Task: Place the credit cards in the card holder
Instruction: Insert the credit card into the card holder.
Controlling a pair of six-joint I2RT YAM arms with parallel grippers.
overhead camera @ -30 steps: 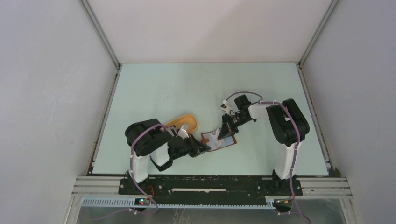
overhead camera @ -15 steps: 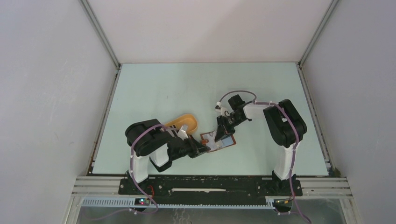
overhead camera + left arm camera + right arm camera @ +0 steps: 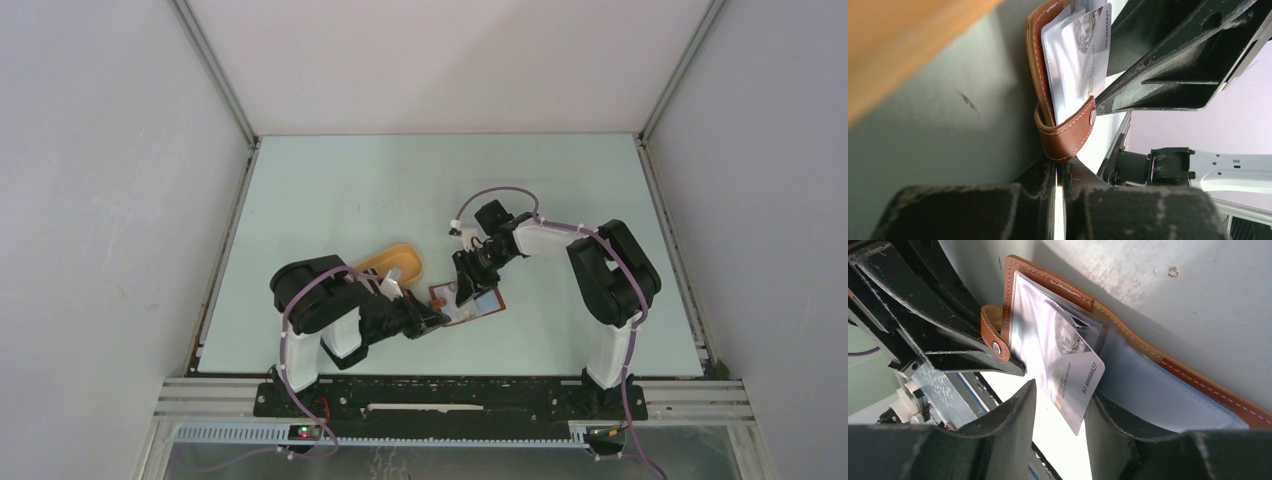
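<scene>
The left claw (image 3: 1058, 167) is pinching the snap strap (image 3: 1068, 132) of the card holder (image 3: 1037, 60), its 2 fingers nearly closed on the leather. The right claw (image 3: 1060, 402) is standing about half open, with 1 credit card (image 3: 1068, 367) lying between its fingers, clear of one of them. The card holder is lying open on the counter (image 3: 350, 190) between the 2 claws, beside an orange tray (image 3: 395, 258). The credit card is sitting partly inside the clear pocket, its long axis running out toward the right claw, numbered end outward.
</scene>
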